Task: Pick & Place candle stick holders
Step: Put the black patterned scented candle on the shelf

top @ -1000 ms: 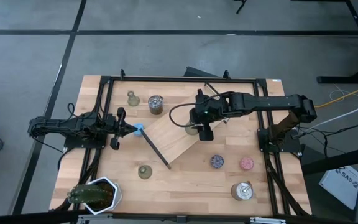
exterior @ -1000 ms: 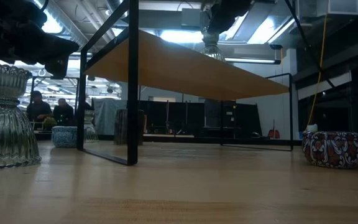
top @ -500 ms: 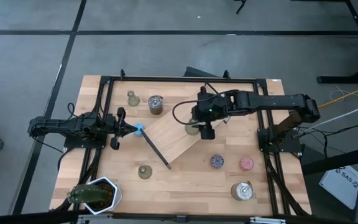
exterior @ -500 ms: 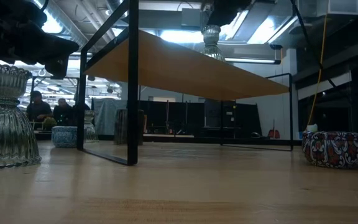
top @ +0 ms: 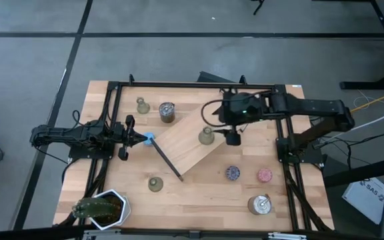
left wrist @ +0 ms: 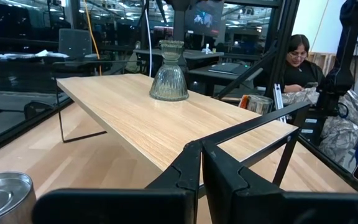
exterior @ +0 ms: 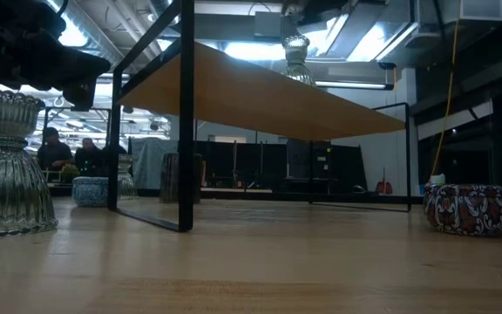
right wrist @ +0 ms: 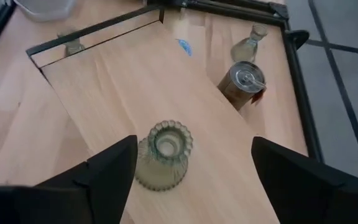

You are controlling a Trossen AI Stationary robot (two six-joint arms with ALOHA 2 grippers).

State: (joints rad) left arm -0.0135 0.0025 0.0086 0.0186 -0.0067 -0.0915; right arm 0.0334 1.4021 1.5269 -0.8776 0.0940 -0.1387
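One ribbed, olive-green candle stick holder (top: 207, 137) (right wrist: 162, 155) stands upright on its wide base on the raised wooden board (top: 185, 148), and shows in the low view (exterior: 296, 59). My right gripper (top: 232, 139) (right wrist: 194, 149) hangs open above and to the right of it, touching nothing. Two more holders stand on the table, at the far left (top: 142, 105) and near the middle front (top: 155, 183). My left gripper (top: 129, 137) (left wrist: 201, 168) waits shut at the left, pointing level toward the board.
A black metal frame (top: 115, 120) rims the table and the board stands on its own black metal legs. Silver tins stand at the far side (top: 167, 112) and near right (top: 260, 204). Two glittery pucks (top: 232, 173) (top: 265, 175) lie right of centre. A potted plant (top: 102, 208) sits at the near left corner.
My right gripper has risen and drawn back toward the table's right edge, away from the holder on the board. That holder has stayed upright where it stood.
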